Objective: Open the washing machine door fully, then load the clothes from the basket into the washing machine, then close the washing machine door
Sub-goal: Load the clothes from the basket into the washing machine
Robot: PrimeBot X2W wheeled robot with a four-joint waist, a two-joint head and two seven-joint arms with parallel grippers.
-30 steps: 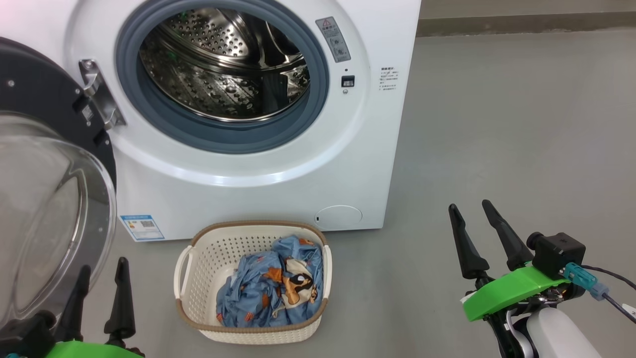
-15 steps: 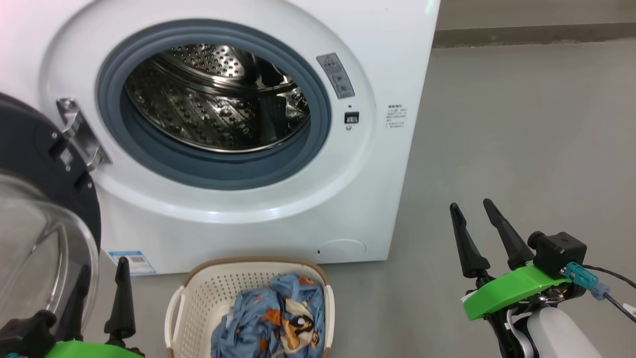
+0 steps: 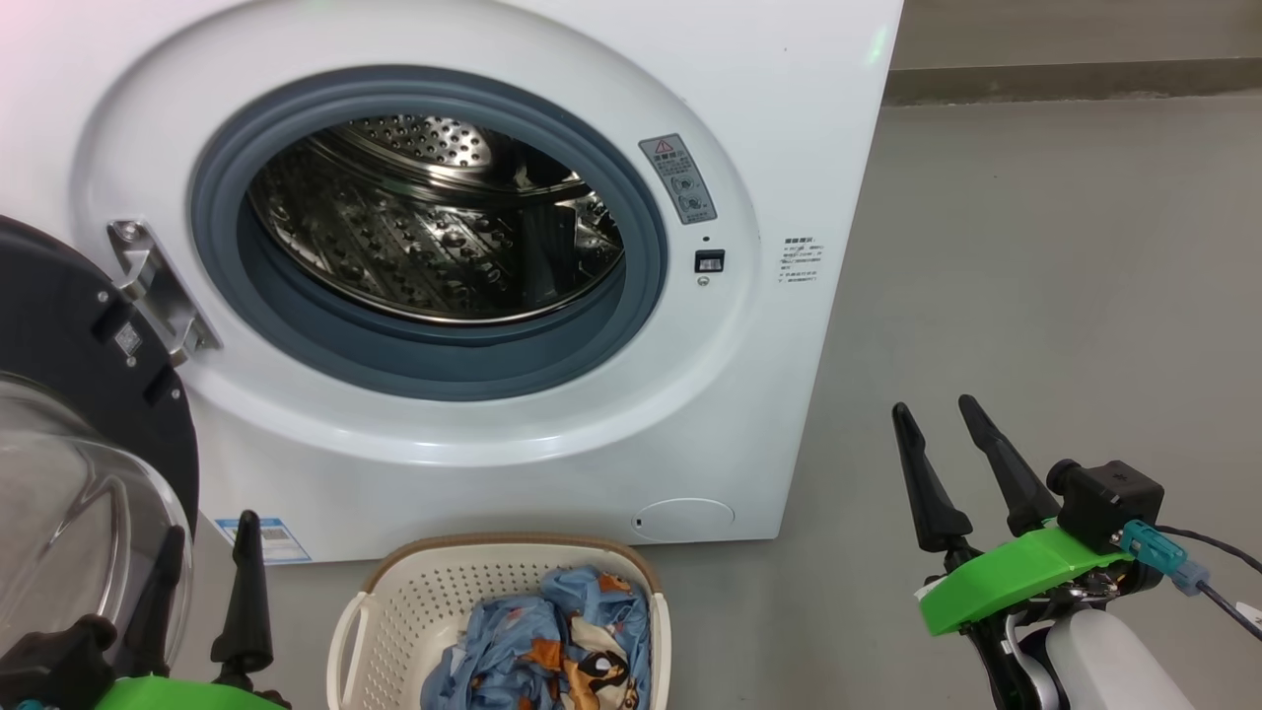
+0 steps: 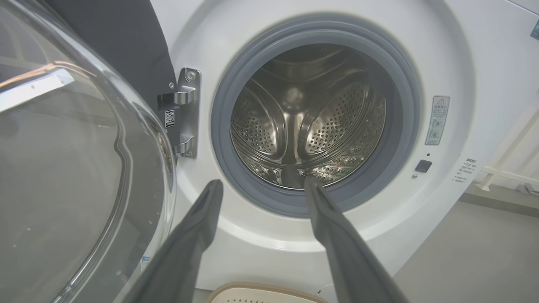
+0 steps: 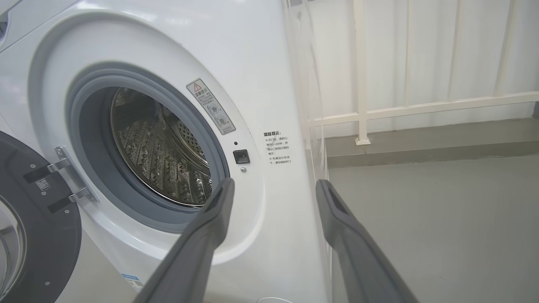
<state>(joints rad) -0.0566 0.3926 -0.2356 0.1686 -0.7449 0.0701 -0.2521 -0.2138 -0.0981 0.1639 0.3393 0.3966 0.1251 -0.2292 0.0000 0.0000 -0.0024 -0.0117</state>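
The white washing machine [image 3: 789, 118] stands ahead with its steel drum [image 3: 434, 227] bare inside the grey gasket. Its door [image 3: 69, 345] hangs swung out at the left on a metal hinge [image 3: 153, 291], glass bowl [image 4: 63, 168] facing me. The cream basket [image 3: 394, 602] sits on the floor below the opening, holding the blue printed clothes [image 3: 552, 651]. My left gripper [image 3: 212, 547] is open at the lower left, beside the door's glass. My right gripper [image 3: 932, 414] is open at the lower right, off to the machine's right, holding nothing.
Bare grey floor [image 3: 1065, 296] stretches to the right of the machine. A white railing [image 5: 421, 109] and a low kerb [image 3: 1075, 79] run along the back. A round cover [image 3: 685, 518] and a blue label [image 3: 266, 537] sit low on the machine's front.
The head view has tilted upward, so the machine and basket sit lower in the picture. Neither gripper has visibly moved or changed its opening.
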